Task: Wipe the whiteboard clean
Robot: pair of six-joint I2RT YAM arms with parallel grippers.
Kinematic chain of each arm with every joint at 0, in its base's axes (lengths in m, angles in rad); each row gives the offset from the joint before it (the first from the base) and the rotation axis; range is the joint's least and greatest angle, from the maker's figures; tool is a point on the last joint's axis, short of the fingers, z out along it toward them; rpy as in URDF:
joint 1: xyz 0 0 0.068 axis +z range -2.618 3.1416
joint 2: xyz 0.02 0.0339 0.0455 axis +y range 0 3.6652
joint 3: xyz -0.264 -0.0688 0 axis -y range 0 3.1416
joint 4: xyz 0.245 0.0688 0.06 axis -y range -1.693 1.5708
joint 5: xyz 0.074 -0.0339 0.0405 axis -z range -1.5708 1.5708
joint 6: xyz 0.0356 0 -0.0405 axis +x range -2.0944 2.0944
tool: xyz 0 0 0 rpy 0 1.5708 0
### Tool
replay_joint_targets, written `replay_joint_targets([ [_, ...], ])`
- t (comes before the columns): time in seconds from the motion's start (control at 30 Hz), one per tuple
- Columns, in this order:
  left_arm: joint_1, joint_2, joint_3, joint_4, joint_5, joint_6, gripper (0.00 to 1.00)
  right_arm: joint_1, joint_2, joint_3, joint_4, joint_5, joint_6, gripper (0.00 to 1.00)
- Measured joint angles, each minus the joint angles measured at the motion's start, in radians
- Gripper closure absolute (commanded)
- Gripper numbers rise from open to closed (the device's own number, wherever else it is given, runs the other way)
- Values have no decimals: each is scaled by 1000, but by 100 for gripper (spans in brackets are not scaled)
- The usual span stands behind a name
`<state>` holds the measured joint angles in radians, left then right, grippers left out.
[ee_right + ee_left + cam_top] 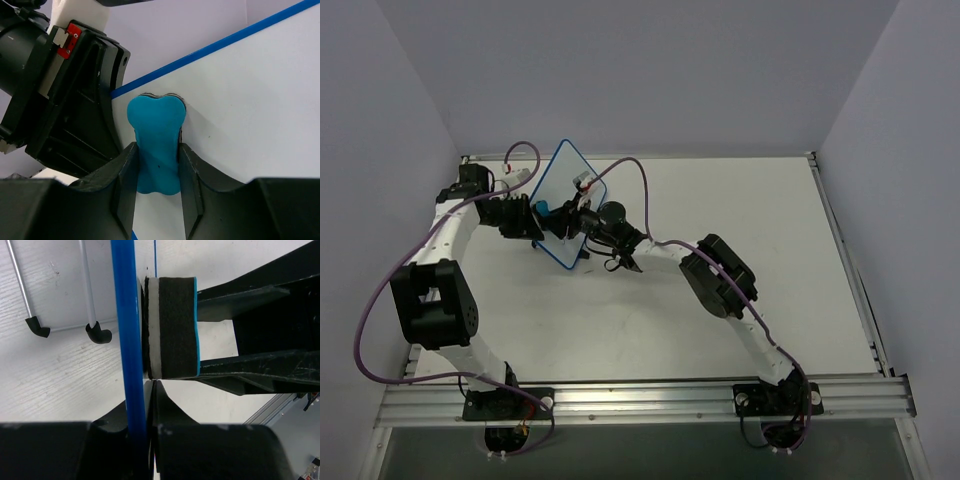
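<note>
At the far left of the tabletop (740, 200), the left arm (450, 250) reaches in from the side. The left jaws are closed tight on the edge of the small white whiteboard with a blue rounded-corner frame (565, 172). In the left wrist view the frame's blue rim runs straight down into the narrow slot between them. This grip holds the whiteboard up on edge, tilted, over the left part of the tabletop, so its writing face is turned toward the other arm. It probably also braces the whiteboard against the push of wiping. The board's two black-capped wire feet (97, 332) hang on the back side, away from the work.

Just right of the rim sits the blue bone-shaped eraser with a black felt pad (155, 145). Its felt lies flat against the white face, close beside the left jaws. That flat contact is what lets the pad rub the surface rather than skate on one corner.

The right jaws are nearly shut, pinching the eraser by its narrow waist, one finger on each side. The right arm (720, 275) stretches across from the right to reach it. The stretch of board seen from the right wrist looks clean, apart from a tiny speck. The rest of the face is hidden, so I cannot tell how much wiping remains.
</note>
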<state>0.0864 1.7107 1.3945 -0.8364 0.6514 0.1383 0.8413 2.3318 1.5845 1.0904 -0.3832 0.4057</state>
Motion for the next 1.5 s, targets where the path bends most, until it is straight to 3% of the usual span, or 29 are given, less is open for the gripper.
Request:
replay_joint_targets([
  [0.47, -5, -6, -3, -3, 8, 47, 98, 36, -32, -329, 237, 164, 183, 100],
  [0.77, -18, -17, -6, -2, 6, 63, 98, 0, -26, -444, 241, 188, 261, 100],
  [1.5, -19, -20, -6, 53, -20, 75, 98, -32, -24, -175, -29, 161, 245, 100],
])
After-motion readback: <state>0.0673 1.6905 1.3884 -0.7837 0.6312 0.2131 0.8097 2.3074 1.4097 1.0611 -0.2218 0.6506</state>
